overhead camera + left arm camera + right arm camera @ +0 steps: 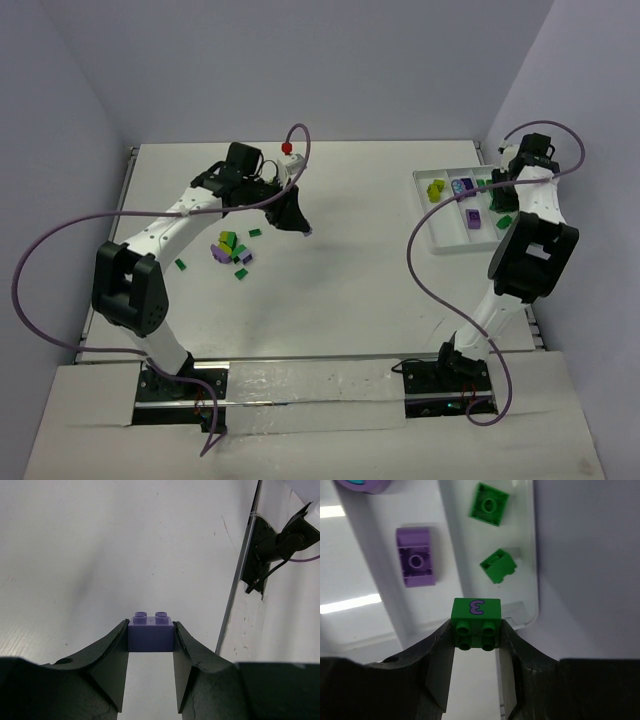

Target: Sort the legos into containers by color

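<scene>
Jaws on both arms are clamped. The left gripper [150,628] pinches a lavender brick [150,635], four studs showing, above the table [380,290]. The right gripper [476,627] pinches a green brick [476,611] over the tray's right lane, about midway along it. A purple figure on that brick reads like a 3.

The white tray [446,236] sits far right, split into lanes. The right lane [517,527] holds more than two green pieces [489,504], well apart. The next lane left holds three purple pieces [416,556], one of them with a teal top. The left lane holds yellow-green pieces [436,188], too small to count.

A small pile [230,250] of purple, yellow-green and green pieces lies mid-left on the table. Three loose green ones [181,264] lie around it.
</scene>
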{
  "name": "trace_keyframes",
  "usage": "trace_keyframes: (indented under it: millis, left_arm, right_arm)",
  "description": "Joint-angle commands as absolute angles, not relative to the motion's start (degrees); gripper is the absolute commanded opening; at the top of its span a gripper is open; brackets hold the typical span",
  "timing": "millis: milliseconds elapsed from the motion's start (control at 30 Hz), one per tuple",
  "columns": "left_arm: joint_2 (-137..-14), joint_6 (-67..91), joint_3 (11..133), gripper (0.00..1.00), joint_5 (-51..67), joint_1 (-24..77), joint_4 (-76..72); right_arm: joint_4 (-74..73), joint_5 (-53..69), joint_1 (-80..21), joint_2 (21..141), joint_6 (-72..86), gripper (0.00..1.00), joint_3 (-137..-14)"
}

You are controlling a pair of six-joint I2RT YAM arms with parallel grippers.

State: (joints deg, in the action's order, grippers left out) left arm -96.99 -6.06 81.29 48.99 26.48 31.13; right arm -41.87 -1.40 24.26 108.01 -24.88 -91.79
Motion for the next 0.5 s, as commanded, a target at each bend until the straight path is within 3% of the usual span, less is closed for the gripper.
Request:
trace_keyframes:
  millis: [0, 233, 300, 467]
  left_arm:
    - [-97.73, -4.13, 84.66, 0.0, 48.37, 26.63, 29.29]
    - [-97.74, -5.09, 85.73, 0.0, 47.38, 26.63, 31.04]
    - [-97.5, -5.27, 85.54, 0.0, 47.13, 26.69, 31.22]
    - [-97.18, -5.45, 85.12, 0.0, 46.82, 26.66, 31.24]
  right_arm:
    - [-37.63, -5.04, 24.84, 110.42, -26.93, 0.0, -92.4]
    - [-37.05, -5.57, 25.29, 114.78, -26.49, 0.08, -95.38]
    - [-37.24, -5.45, 25.29, 116.04, -26.3, 0.15, -96.76]
    - [-38.26, -4.92, 25.29, 117.6, -26.02, 0.5, -99.52]
